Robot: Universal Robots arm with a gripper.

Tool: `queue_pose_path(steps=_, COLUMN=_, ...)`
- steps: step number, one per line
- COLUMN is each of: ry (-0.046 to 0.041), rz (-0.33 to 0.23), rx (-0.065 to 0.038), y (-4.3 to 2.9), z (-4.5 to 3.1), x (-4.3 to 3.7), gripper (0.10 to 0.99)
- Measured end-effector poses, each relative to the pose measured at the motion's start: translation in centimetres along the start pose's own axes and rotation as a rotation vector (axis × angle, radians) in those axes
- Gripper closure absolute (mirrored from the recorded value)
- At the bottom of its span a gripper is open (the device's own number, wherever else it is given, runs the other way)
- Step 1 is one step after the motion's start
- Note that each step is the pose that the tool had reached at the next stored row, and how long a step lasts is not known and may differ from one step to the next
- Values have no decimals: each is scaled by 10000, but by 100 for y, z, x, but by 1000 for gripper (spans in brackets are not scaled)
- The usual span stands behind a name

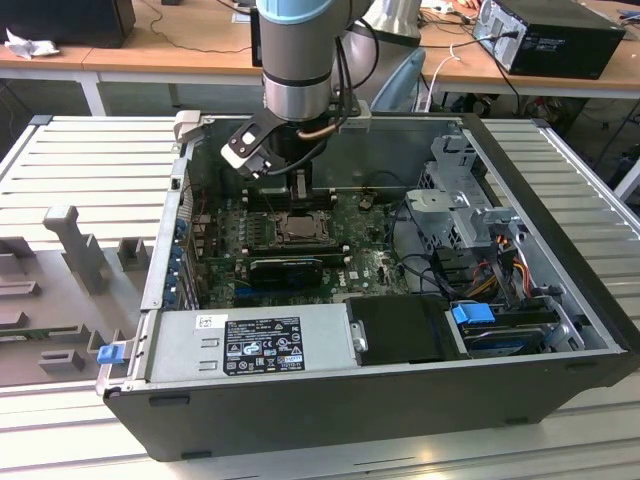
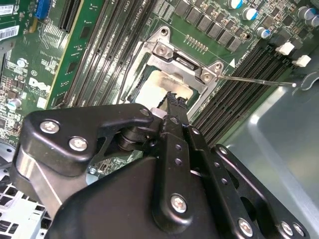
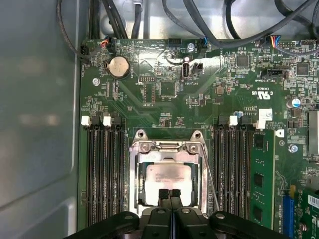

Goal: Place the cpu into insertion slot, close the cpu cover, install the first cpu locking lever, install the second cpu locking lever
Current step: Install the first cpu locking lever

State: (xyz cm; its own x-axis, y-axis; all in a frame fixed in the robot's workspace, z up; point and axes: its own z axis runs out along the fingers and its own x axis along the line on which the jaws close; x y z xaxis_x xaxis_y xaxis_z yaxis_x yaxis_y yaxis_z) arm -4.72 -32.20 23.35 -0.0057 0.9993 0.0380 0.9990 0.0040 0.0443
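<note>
The cpu (image 3: 168, 177) lies within the cpu cover (image 3: 167, 147) window, memory slots (image 3: 104, 169) flanking both sides.

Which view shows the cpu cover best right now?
The first wrist view: it faces the cpu cover squarely, most of its frame showing. In the second wrist view the gripper hides part; in the exterior view it's distant.

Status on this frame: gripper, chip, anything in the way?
Gripper shut, low over the chip. Chip seated, cover down around it. One lever angled out, looks unlatched. Nothing in the way.
</note>
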Motion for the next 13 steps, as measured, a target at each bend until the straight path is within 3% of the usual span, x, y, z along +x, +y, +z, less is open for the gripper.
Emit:
queue_pose_path(steps=1, ry=1, rz=0, rx=-1, y=2, z=-41, x=2, gripper=980)
queue_pose_path(steps=9, ry=1, rz=0, rx=-1, y=5, z=-120, x=5, gripper=980)
queue_pose_path(steps=11, ry=1, rz=0, rx=-1, y=8, z=-172, x=7, gripper=980)
queue_pose_path(steps=13, ry=2, rz=0, rx=-1, y=13, z=-281, x=11, gripper=980)
